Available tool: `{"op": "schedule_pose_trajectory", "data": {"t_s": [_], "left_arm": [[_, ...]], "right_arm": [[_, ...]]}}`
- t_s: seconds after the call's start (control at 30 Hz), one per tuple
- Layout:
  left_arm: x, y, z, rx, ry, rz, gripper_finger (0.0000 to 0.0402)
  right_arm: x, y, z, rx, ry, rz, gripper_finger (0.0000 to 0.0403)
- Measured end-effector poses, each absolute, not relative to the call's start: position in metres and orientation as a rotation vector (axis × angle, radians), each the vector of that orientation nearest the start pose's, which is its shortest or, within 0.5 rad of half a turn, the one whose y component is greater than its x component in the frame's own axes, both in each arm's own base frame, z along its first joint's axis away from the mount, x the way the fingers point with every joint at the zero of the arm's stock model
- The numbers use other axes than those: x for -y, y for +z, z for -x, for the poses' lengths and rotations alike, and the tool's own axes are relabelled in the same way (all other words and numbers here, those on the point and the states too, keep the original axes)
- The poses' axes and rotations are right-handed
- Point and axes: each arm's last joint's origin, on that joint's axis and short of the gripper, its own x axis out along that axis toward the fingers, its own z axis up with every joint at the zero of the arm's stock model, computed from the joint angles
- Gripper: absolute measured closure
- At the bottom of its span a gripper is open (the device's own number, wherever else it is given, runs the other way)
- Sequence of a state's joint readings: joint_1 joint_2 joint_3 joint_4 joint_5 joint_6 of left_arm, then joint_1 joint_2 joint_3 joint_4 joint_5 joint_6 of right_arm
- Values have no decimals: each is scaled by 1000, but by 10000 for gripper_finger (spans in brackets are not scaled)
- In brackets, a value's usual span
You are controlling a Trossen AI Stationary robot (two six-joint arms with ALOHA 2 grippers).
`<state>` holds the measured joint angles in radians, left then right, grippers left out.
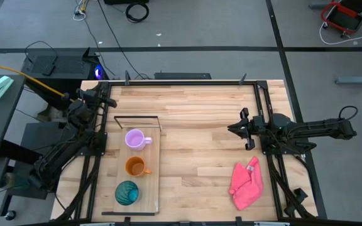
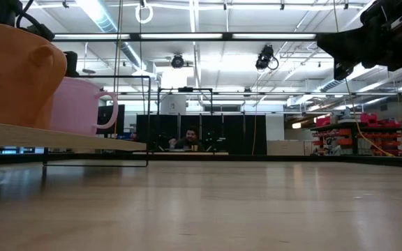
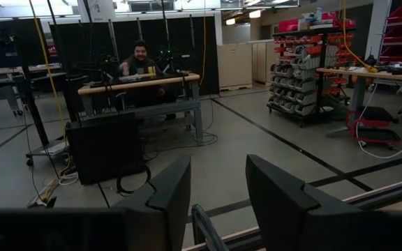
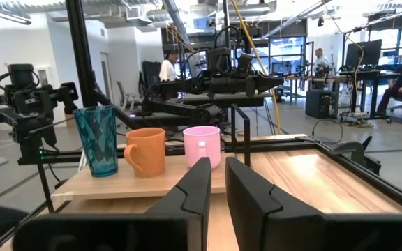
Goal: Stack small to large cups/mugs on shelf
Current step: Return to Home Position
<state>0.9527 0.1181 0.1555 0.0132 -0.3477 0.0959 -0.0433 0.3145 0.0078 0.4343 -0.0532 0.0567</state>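
I found the shelf (image 1: 149, 188) lying along the left side of the table (image 1: 193, 144), its black wire frame at the far end. Three vessels stood upright on it in one row, each apart from the next and none nested. The lilac mug (image 1: 135, 139) was nearest the frame, the orange mug (image 1: 135, 166) was in the middle, and the teal cup (image 1: 127, 192) was at the near end.

The left gripper (image 1: 105, 100) hung by the table's far-left corner, just beyond the frame. Its fingers (image 3: 173, 188) were spread and held nothing.

The right gripper (image 1: 234, 129) was over the table's right half, well apart from the shelf and pointed towards it. Its fingers (image 4: 195, 183) were nearly together with a thin gap and held nothing.

A pink cloth (image 1: 246, 183) lay crumpled near the front right
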Motion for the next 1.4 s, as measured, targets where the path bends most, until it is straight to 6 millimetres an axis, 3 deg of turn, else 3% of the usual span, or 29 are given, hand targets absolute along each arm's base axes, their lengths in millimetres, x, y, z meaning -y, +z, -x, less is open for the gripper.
{"op": "schedule_pose_trajectory", "data": {"t_s": [1.4], "left_arm": [[-83, 209, -47, -10, 1302, -98, 257]], "right_arm": [[4, 181, -116, 128, 14, -51, 352]]}}
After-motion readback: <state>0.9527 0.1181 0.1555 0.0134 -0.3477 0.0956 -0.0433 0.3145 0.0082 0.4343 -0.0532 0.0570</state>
